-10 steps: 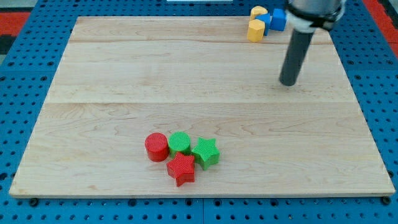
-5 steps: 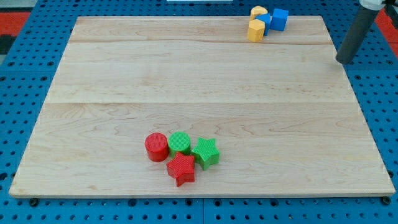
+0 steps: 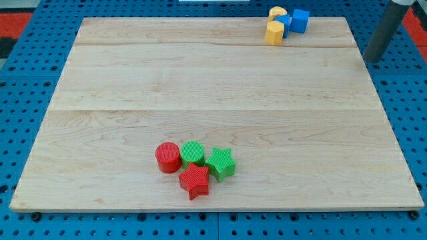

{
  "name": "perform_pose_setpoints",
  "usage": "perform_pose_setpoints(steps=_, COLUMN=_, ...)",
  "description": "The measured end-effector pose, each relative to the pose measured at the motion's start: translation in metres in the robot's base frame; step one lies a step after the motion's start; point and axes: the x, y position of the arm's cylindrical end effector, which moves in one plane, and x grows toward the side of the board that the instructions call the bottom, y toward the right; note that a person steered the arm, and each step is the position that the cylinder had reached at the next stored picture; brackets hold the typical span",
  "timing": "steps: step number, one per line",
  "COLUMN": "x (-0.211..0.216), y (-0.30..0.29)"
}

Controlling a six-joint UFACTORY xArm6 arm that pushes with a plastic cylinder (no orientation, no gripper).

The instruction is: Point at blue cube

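Camera view: dark rod, my tip (image 3: 373, 61), gripperless, off-board right of small blue plastic cube (image 3: 300, 21), apart.

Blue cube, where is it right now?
The blue cube sits at the view's top right, near the board's far edge, rightmost of the cluster with two yellow blocks; my tip is off to its right.

Robotics lab bench, wooden board (image 3: 213, 87) on blue pegboard (image 3: 20, 100), coloured test blocks
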Motion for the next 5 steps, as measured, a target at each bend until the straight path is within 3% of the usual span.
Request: perform_pose_setpoints(steps=5, x=-0.013, y=0.000)
